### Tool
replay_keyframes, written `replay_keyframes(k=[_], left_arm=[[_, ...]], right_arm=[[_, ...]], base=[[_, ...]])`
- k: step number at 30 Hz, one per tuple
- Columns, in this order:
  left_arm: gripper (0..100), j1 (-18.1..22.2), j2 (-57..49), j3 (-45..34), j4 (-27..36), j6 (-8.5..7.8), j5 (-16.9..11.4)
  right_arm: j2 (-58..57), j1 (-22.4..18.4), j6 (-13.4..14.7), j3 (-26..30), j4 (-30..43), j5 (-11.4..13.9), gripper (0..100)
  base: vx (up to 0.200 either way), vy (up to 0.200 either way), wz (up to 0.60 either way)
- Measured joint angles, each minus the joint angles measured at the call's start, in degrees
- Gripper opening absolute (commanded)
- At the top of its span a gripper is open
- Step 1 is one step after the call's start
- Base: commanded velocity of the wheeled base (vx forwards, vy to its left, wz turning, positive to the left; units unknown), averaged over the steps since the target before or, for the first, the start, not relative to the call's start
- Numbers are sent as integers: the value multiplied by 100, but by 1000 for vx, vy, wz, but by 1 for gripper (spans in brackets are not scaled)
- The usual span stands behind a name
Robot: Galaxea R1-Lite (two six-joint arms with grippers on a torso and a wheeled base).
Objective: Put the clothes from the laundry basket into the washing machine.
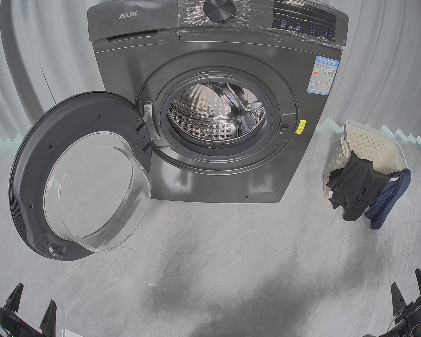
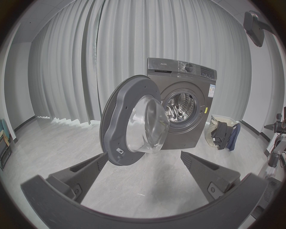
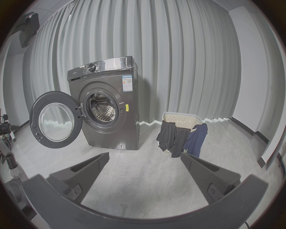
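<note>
Washing machine (image 1: 219, 186) mouth faces the robot, door (image 1: 39, 175) swung wide left. Laundry basket (image 1: 372, 142) on the floor to its right; black garment (image 1: 353, 186) and navy garment (image 1: 388, 199) hang lengthwise over the front rim. Left gripper (image 1: 35, 298) and right gripper (image 1: 405, 285) low, fingers apart, empty.

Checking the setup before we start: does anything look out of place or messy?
A black garment and a navy garment hang over the laundry basket's front rim instead of lying inside, down toward the floor. Clear film wraps the washing machine's control panel.

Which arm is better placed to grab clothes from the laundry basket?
Probably right. The laundry basket, clothes draped over its rim, stands on the robot's right, nearer the open right gripper; the left gripper faces the door.
</note>
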State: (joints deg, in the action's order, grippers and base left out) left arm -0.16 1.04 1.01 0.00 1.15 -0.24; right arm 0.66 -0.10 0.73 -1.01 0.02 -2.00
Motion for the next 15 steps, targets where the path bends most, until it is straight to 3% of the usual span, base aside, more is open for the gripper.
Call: replay_keyframes(k=[11,15], left_arm=[[100,0,0,0,0,-2,4],[100,-11,0,0,2,-2,0]], right_arm=[[-6,0,-16,0,-2,33,100],[-6,5,-11,0,-2,33,100]], base=[[200,0,0],[0,0,0]])
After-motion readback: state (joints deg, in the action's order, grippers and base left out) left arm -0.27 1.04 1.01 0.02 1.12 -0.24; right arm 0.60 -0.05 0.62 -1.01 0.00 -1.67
